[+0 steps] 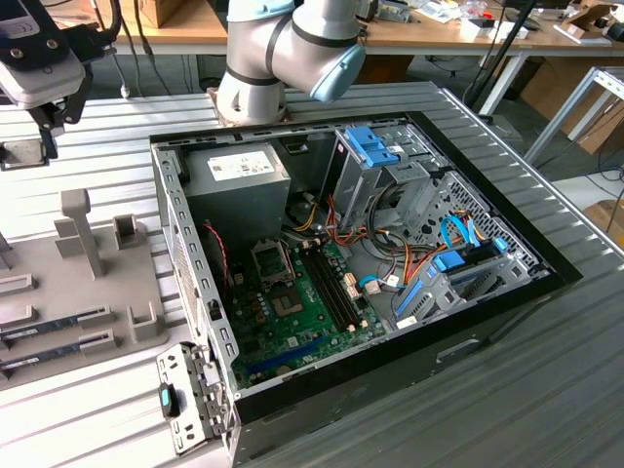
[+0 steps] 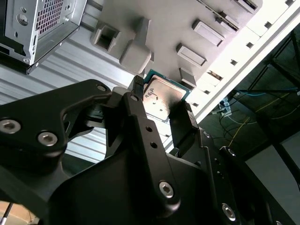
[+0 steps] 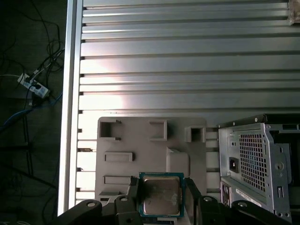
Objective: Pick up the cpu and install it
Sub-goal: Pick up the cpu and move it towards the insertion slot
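Observation:
The cpu (image 2: 161, 96) is a small square chip with a shiny silver top and a green rim. My gripper (image 2: 163, 104) is shut on it, with one black finger on each of two opposite edges. In the first wrist view the cpu (image 3: 161, 194) hangs in the gripper (image 3: 161, 199) over the grey holder tray (image 3: 140, 140). In the exterior view the gripper (image 1: 39, 136) holds the cpu (image 1: 19, 154) at the far left, above the slatted table and well away from the open computer case (image 1: 195, 292). The board's bare socket (image 1: 273, 261) sits inside that case.
The grey tray (image 1: 97, 283) carries upright posts and long memory sticks (image 1: 58, 327). Inside the case are a grey power supply (image 1: 239, 180), a blue-topped drive cage (image 1: 375, 146) and loose cables (image 1: 390, 268). The arm's base (image 1: 253, 83) stands behind the case.

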`<state>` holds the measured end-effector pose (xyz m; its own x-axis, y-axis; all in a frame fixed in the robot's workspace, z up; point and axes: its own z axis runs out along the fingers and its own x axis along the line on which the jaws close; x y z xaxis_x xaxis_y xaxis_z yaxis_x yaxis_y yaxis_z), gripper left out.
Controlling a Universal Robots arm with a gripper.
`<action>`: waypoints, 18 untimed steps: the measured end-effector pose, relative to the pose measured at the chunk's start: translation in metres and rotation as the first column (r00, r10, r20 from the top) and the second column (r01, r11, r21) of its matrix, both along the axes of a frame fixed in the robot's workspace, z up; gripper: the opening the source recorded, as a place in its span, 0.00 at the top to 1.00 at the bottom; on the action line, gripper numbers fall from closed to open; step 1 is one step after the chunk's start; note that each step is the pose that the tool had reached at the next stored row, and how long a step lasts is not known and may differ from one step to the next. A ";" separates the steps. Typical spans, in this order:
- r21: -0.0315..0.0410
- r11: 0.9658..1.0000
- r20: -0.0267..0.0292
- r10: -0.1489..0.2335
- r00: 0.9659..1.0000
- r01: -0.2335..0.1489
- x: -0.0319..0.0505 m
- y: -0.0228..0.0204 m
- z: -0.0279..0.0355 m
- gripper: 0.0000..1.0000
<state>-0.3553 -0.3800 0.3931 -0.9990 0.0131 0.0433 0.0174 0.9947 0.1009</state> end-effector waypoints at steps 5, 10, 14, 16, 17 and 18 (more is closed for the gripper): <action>0.000 1.000 0.000 0.000 1.000 0.000 0.0035 0.0000 0.0000 0.53; 0.000 1.000 0.000 0.000 1.000 0.000 0.0063 0.0000 0.0000 0.53; 0.000 1.000 0.000 0.000 1.000 0.000 0.0094 0.0000 0.0000 0.53; 0.000 1.000 0.000 0.000 1.000 0.000 0.0112 0.0000 0.0000 0.53; 0.000 1.000 0.000 0.000 1.000 0.000 0.0119 0.0000 0.0000 0.53; 0.000 1.000 0.000 0.000 1.000 0.000 0.0126 0.0000 0.0000 0.53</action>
